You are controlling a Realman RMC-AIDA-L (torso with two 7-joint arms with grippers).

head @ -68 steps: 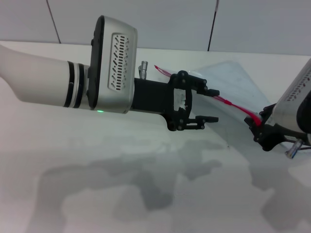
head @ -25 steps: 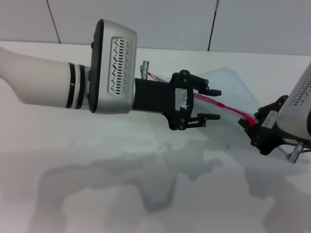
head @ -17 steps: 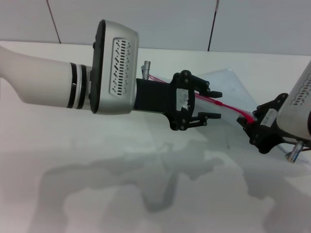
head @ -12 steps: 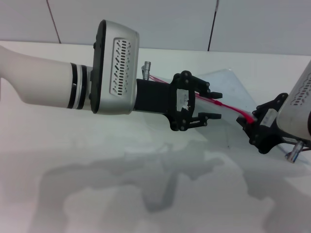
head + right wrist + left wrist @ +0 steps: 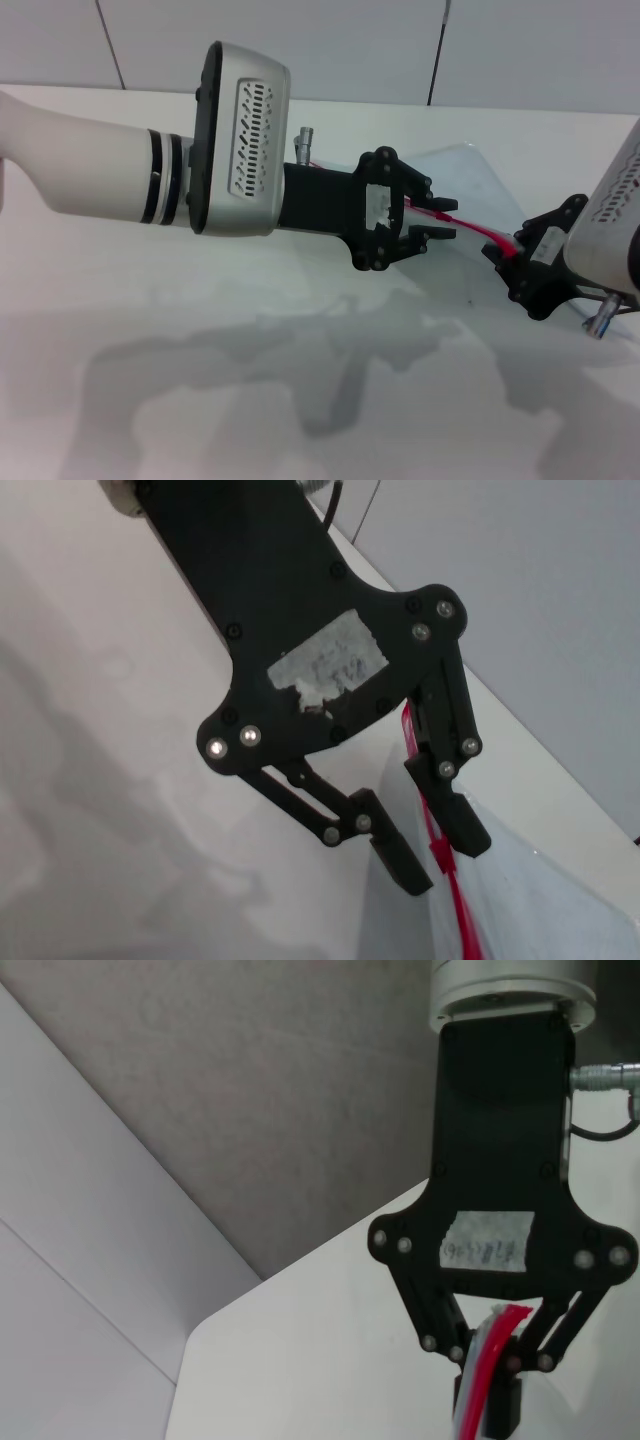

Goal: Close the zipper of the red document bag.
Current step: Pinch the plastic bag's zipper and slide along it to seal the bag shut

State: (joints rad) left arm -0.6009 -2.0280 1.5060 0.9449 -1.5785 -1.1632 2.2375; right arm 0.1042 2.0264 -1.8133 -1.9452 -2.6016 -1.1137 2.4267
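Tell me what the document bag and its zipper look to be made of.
The document bag: thin, flexible translucent plastic, pale blue-grey; the table shows faintly through it. The zipper: bright red strip along its edge, probably plastic or woven tape; its texture cannot be made out. The right claw grips its end.

Light is bright, even and diffuse, coming from overhead. On the table (image 5: 150, 300) in the head view it throws soft, wide grey shadows of both arms toward the viewer, with blurred edges and overlapping lighter and darker patches, as from several lamps. The left arm's silver housing (image 5: 245, 140) shows a mild sheen but no hard glare. The head view is fairly sharp in the middle and softer on the near arm. In the left wrist view the floor beyond the table looks grainy and dimmer. The right wrist view shows faint grey shadows on the table (image 5: 90, 810), and the close black links are slightly soft.
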